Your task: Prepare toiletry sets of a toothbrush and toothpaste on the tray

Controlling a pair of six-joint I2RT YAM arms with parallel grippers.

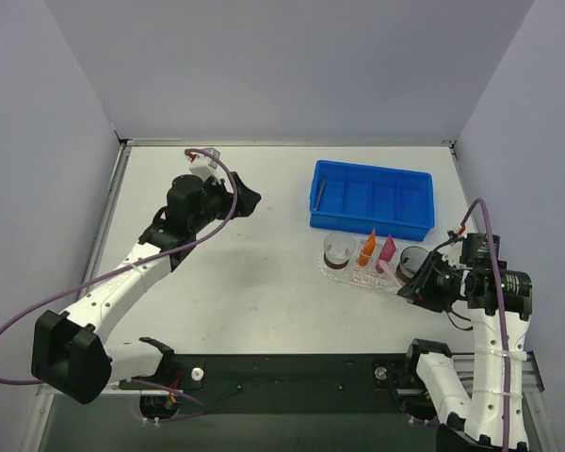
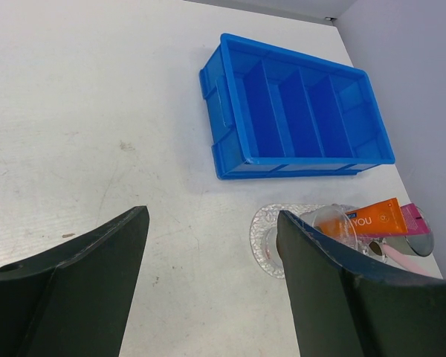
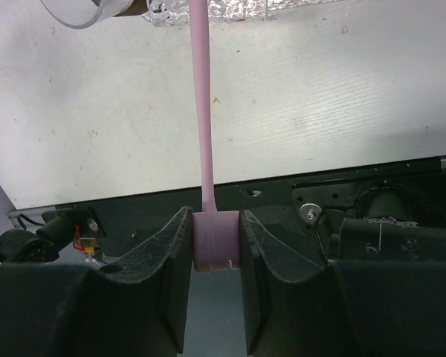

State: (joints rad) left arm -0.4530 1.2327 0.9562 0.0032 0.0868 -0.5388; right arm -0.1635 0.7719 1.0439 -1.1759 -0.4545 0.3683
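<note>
Where the right gripper (image 3: 215,242) clamps its thick pink end, the toothbrush (image 3: 202,111) runs straight out along the finger line. Its shaft passes over bare table (image 3: 342,111) and crosses the tray (image 3: 230,9) edge. The orange toothpaste (image 2: 368,217) and pink toothpaste (image 2: 415,219) sit on that tray, just beside the blue bin (image 2: 282,167). The left gripper (image 2: 212,223) stands wide and holds nothing, with open table beneath.

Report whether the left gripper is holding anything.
No, the left gripper is wide open, and only bare table shows between its jaws.
</note>
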